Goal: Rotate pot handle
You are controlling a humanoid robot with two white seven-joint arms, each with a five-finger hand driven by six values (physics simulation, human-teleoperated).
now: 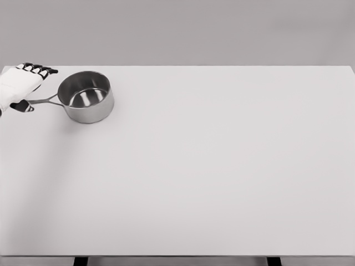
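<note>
Your left hand [19, 86] sits over the pot [86, 96] handle [44, 101]; whether it's clamped, you cannot tell, likely positioned for turning it

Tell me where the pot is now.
In the head view the pot sits at the table's far left corner, its handle pointing left to the left hand.
</note>
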